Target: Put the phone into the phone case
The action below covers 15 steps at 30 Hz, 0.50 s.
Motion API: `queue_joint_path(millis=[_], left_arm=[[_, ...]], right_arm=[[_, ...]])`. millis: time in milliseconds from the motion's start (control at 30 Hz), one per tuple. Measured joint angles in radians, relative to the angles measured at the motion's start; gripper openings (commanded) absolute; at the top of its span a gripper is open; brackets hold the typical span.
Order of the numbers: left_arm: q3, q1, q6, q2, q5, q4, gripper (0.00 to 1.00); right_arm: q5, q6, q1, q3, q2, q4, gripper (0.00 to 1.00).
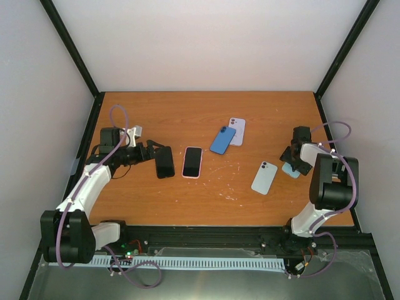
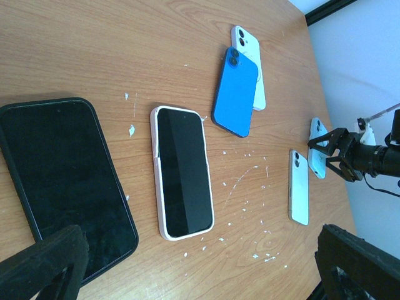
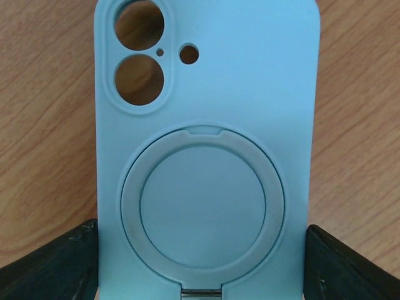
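Note:
A light blue phone case (image 3: 206, 125) with a round ring stand lies back up on the table, at the right (image 1: 290, 169). My right gripper (image 3: 201, 262) straddles its lower part, one black finger against each long edge. It is the same gripper (image 1: 294, 159) that hangs over the case in the top view. A light blue phone (image 1: 264, 177) lies back up just left of the case, apart from it. My left gripper (image 1: 161, 153) stands wide open above the left of the table and holds nothing.
A black phone (image 2: 62, 181) and a phone in a pale pink case (image 2: 182, 172) lie screen up below the left gripper. A bright blue phone (image 1: 222, 140) partly overlaps a white one (image 1: 237, 130) further back. White flecks dot the wood.

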Motion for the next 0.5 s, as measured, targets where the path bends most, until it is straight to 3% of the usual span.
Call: queue_joint_path(millis=[200,500], left_arm=[[0.0,0.0,0.0,-0.006,-0.002,-0.004,0.99],[-0.022,0.0,-0.032,-0.032,0.059,0.018,0.97]], right_arm=[[-0.008,-0.001,0.0,-0.004,-0.005,0.006,0.63],[-0.178,-0.005,0.006,-0.073,-0.177,-0.026,0.6]])
